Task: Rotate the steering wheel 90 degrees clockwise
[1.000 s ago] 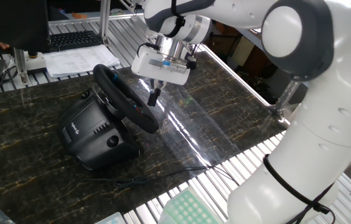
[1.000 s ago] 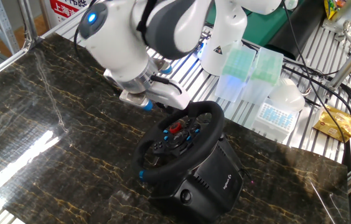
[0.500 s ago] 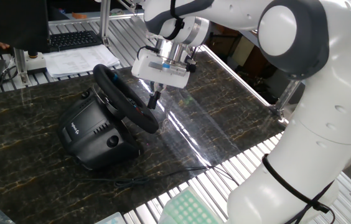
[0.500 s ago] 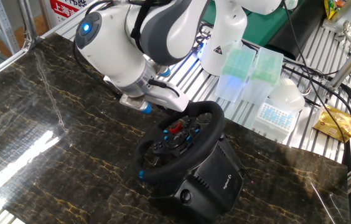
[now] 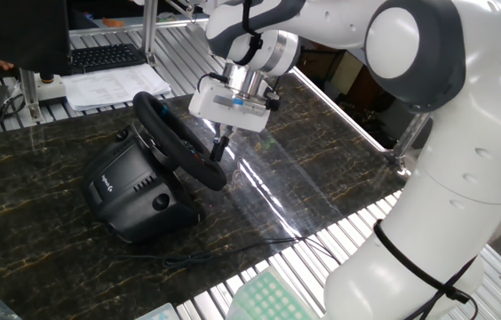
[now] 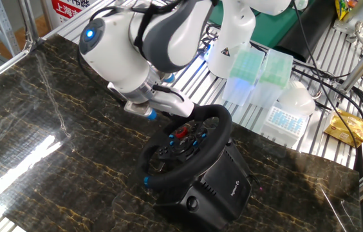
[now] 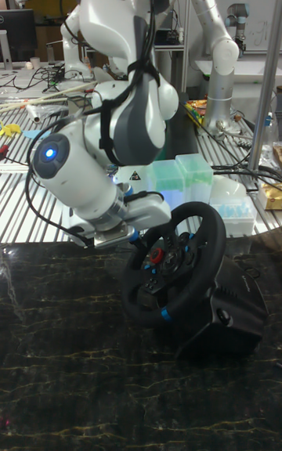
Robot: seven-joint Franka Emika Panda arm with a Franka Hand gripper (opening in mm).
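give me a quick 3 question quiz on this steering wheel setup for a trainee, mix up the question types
1. True or false: the end effector hangs right beside the rim of the black round steering wheel with blue accents.
2. Multiple choice: what does the wheel's bulky black housing with a white logo rest on? A) a metal rack B) the dark marbled tabletop C) a cardboard box
3. Fill in: at the wheel's centre, in the other fixed view and the tall fixed view, sits a small ____ coloured button.

Key: 1 true; 2 B; 3 red
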